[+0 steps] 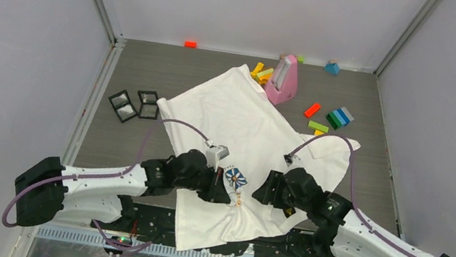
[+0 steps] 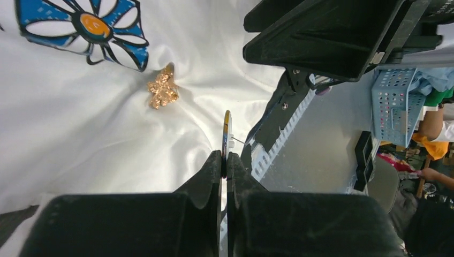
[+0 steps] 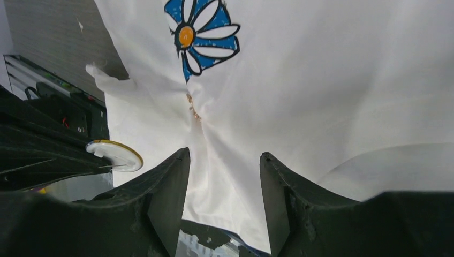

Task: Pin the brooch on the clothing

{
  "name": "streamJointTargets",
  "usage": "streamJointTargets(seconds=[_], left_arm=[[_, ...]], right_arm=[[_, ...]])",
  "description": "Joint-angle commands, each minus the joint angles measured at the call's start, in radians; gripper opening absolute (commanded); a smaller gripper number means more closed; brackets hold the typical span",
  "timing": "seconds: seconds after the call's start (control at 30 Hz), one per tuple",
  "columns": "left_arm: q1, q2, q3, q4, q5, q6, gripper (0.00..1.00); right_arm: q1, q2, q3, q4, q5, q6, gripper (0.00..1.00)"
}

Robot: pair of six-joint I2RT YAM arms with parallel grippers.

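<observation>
The clothing (image 1: 240, 120), a white T-shirt with a blue-and-white daisy print (image 1: 235, 177), lies spread across the table. My left gripper (image 2: 225, 157) is shut on the brooch (image 2: 227, 131), a thin round disc seen edge-on with a fine pin sticking out, held above the shirt beside the daisy. From the right wrist the brooch (image 3: 115, 155) shows a white back and yellow rim. My right gripper (image 3: 225, 155) hovers open over the shirt below the daisy (image 3: 202, 36), nothing between its fingers. The two grippers (image 1: 229, 195) (image 1: 262, 191) face each other closely.
A small gold glittery piece (image 2: 163, 89) sits on the cloth beside the daisy. At the back stand a pink object (image 1: 283, 80) and several coloured blocks (image 1: 337, 117). Two black-framed squares (image 1: 133, 105) lie left of the shirt. The table's front rail (image 2: 278, 144) is close.
</observation>
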Motion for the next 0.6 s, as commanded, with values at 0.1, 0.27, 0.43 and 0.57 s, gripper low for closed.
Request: streamJointTargets(seconds=[0.1, 0.27, 0.43, 0.57], left_arm=[[-0.151, 0.054, -0.032, 0.185, -0.26, -0.174, 0.0], [-0.231, 0.105, -0.01, 0.18, -0.367, -0.21, 0.0], [-0.273, 0.105, -0.036, 0.182, -0.447, -0.256, 0.0], [-0.282, 0.097, -0.05, 0.182, -0.476, -0.274, 0.0]], right_arm=[[0.194, 0.1, 0.01, 0.113, 0.106, 0.084, 0.55], [0.283, 0.225, 0.04, 0.151, 0.191, 0.089, 0.53], [0.322, 0.273, 0.04, 0.161, 0.233, 0.11, 0.48], [0.326, 0.255, 0.026, 0.166, 0.229, 0.12, 0.43]])
